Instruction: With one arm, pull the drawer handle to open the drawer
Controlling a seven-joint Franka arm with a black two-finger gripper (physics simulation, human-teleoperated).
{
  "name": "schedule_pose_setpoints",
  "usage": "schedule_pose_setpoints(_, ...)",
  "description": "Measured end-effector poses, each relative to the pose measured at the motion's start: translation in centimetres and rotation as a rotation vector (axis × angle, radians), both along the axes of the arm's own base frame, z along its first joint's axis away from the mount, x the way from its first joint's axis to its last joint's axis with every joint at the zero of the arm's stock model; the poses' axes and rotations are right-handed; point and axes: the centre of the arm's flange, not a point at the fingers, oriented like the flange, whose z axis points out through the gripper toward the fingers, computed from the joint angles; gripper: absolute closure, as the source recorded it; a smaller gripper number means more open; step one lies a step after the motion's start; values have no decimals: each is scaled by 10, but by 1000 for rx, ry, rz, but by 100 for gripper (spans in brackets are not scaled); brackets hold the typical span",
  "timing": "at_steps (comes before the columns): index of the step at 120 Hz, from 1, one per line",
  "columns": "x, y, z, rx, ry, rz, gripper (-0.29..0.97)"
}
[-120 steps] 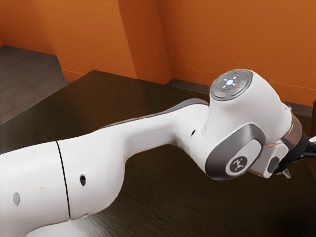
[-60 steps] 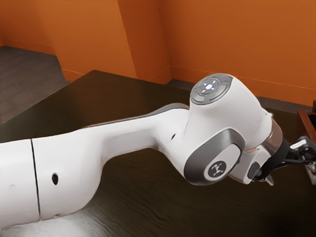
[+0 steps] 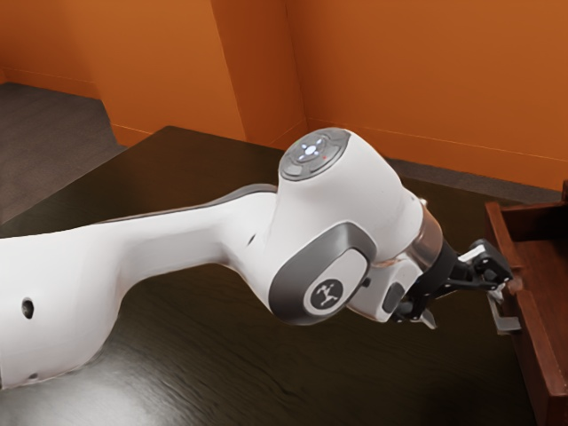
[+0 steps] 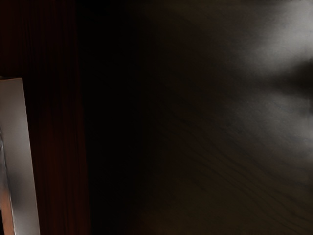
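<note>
A red-brown wooden drawer [image 3: 532, 266] juts in from the exterior view's right edge, its front panel [image 3: 515, 337] facing the arm. A grey metal handle [image 3: 503, 312] sticks out from that panel. My black gripper [image 3: 500, 273] reaches in from the left and is open, with only its far finger hooked at the handle's upper part. In the wrist view the grey handle bar [image 4: 19, 156] lies close under my hand, against the dark red drawer front [image 4: 56, 122].
The dark wooden table [image 3: 177, 195] spreads under and behind the arm, and also shows as the dark table [image 4: 220, 161] in the wrist view. Orange walls [image 3: 426, 71] stand at the back, with grey floor [image 3: 44, 133] at the far left.
My arm has drawn back toward the exterior view's left with the handle hooked by one finger. The drawer has slid out after it, and more of it now shows at the right edge.
</note>
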Motion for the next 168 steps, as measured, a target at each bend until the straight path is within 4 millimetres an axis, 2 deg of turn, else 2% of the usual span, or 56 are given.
schedule_pose_setpoints(22,-16,12,7,-6,3,4,5)
schedule_pose_setpoints(42,-21,27,3,-3,15,22,0)
schedule_pose_setpoints(78,-47,53,10,10,12,26,3)
schedule_pose_setpoints(94,-45,70,11,-13,19,43,2)
schedule_pose_setpoints(111,-47,72,10,-15,23,37,1)
schedule_pose_setpoints(126,-56,80,10,-16,25,28,4)
schedule_pose_setpoints(136,-60,85,12,-24,24,26,13)
schedule_pose_setpoints(138,-61,86,14,-27,20,25,16)
schedule_pose_setpoints(146,-67,93,35,-58,-9,23,11)
schedule_pose_setpoints(157,-74,97,75,-107,-67,11,7)
schedule_pose_setpoints(168,-73,112,148,-155,-130,42,5)
